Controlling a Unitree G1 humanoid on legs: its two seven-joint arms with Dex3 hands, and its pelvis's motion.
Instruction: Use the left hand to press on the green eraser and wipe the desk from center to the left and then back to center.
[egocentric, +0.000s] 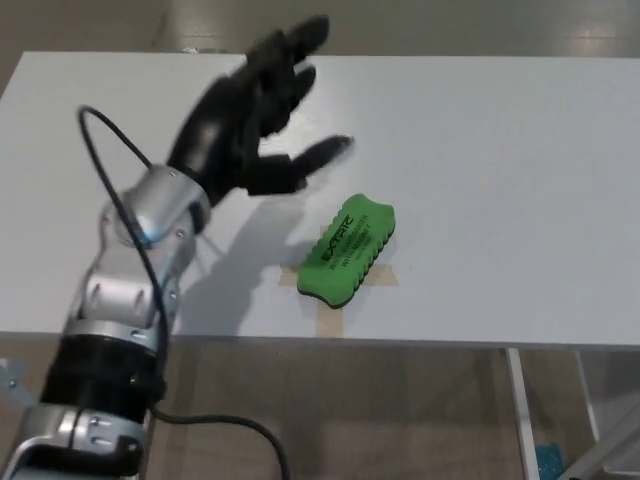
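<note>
The green eraser (348, 249) lies flat on the white desk (480, 160) near its front edge, its printed top facing up, over a tan tape cross. My left hand (250, 115) is raised above the desk, up and to the left of the eraser, clear of it. Its fingers (300, 45) are spread apart and hold nothing. The silver forearm (140, 260) rises from the lower left. My right hand does not show.
A tan tape mark (333, 318) peeks out beneath the eraser at the desk's front edge. A black cable (120, 180) loops beside my left wrist. Desk legs (525, 410) and floor show below the edge.
</note>
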